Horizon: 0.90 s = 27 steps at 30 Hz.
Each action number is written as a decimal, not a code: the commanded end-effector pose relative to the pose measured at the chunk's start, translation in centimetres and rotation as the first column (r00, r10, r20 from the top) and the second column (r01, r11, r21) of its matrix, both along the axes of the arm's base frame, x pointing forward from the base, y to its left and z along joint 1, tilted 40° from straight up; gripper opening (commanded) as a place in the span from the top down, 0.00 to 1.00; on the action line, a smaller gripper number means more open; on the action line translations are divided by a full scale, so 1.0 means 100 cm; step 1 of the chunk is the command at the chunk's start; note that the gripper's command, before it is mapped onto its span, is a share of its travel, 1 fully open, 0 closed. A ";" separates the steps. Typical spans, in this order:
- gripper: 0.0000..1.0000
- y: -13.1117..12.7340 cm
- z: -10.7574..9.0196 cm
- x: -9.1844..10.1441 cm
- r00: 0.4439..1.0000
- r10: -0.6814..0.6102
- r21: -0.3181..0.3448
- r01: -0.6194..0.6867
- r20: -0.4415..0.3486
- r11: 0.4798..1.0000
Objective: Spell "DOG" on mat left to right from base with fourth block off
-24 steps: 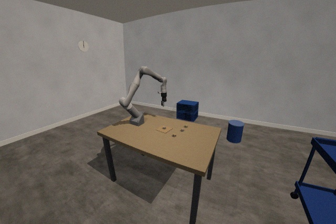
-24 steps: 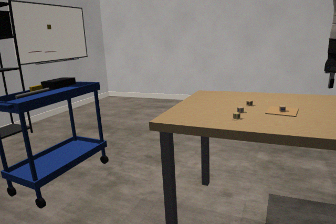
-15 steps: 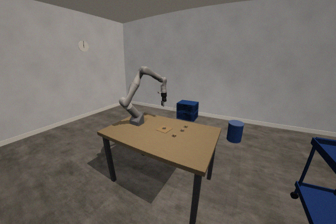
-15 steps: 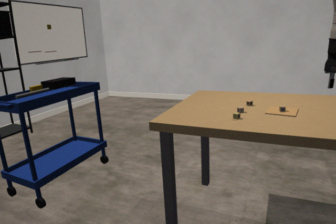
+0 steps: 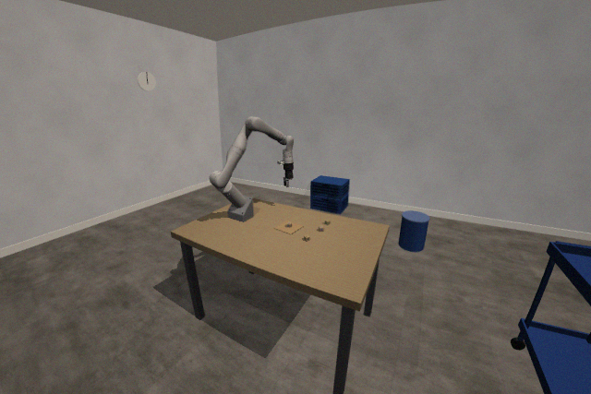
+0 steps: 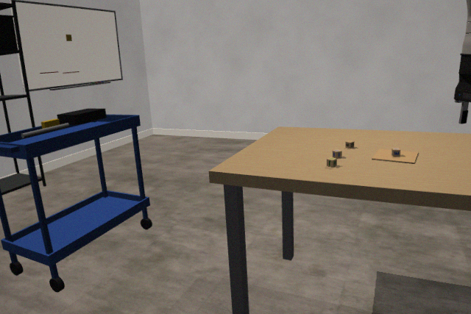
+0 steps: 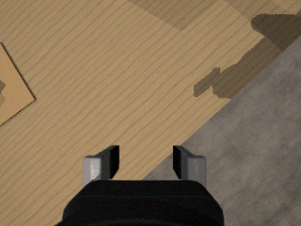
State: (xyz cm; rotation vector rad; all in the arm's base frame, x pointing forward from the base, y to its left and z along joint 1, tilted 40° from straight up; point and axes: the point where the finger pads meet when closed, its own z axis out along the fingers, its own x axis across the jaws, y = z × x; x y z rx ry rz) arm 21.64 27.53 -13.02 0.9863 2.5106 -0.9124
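Note:
The thin orange-tan mat [image 5: 281, 227] [image 6: 408, 157] [image 7: 19, 96] lies flat on the table. One small block [image 5: 288, 225] [image 6: 396, 152] stands on the mat. Three more blocks are off the mat: one with green marks [image 5: 327, 221] [image 6: 331, 162], a greyish one with blue marks [image 5: 320, 229] [image 6: 337, 154], and a dark-marked one [image 5: 306, 238] [image 6: 349, 144]. Their top letters are too small to read. My gripper [image 5: 286, 185] [image 6: 463, 122] [image 7: 146, 156] is open and empty, high above the table's edge and away from the mat and all blocks.
The wooden table [image 5: 229, 242] [image 6: 285, 151] carries the arm's base [image 5: 241, 211] at its far left in the top view. The arm's shadow falls on the table near an edge in the wrist view. A blue cart [image 5: 563, 337] [image 6: 87, 128] and a blue bin [image 5: 414, 231] stand apart from the table.

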 end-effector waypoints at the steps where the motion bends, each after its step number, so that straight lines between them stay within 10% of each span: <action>1: 0.00 0.002 -0.001 0.004 1.000 0.003 0.003 -0.003 -0.003 1.000; 12: 0.00 0.008 -0.007 0.036 0.997 0.058 0.010 -0.058 -0.056 0.998; 27: 0.00 0.006 -0.021 0.146 0.951 0.227 0.044 -0.223 -0.209 0.974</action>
